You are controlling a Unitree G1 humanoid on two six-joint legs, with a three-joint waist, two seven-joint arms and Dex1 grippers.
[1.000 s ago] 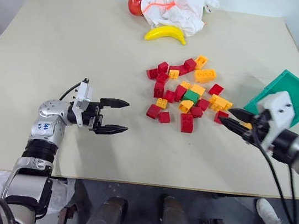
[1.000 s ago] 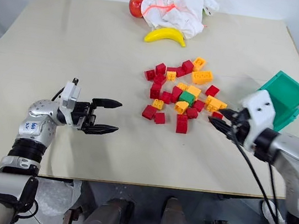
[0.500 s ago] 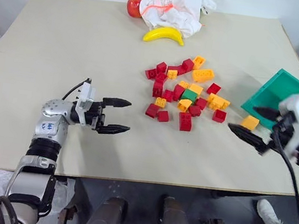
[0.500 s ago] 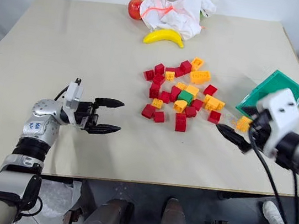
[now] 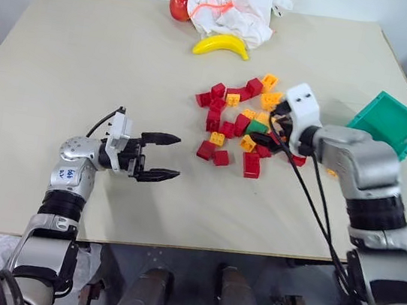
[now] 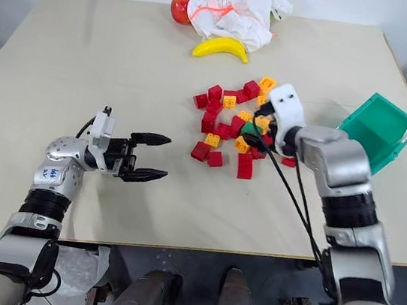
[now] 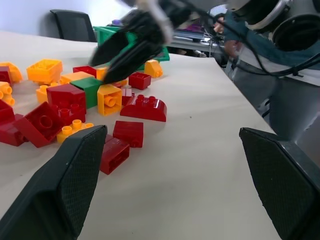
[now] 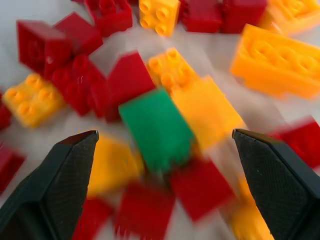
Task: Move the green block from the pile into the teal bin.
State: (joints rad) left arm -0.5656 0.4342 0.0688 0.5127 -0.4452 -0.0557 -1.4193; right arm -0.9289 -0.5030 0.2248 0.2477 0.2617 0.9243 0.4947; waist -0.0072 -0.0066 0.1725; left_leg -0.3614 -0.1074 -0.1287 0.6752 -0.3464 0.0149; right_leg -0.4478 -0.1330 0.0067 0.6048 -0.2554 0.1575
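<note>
My left tool (image 5: pixel 159 158) hangs wide open and empty over the worktop (image 5: pixel 88 53), well left of the pile (image 5: pixel 249 121). My right tool (image 5: pixel 260 135) is spread wide, holding nothing, just above the green block (image 8: pixel 156 129) in the pile's middle. The teal bin (image 5: pixel 390 122) stands right of the pile.

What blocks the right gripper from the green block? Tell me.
The bricks around it do. The right gripper is open above the green block, whose top is bare, but orange-yellow bricks and red bricks press against its sides where the fingers must go.
</note>
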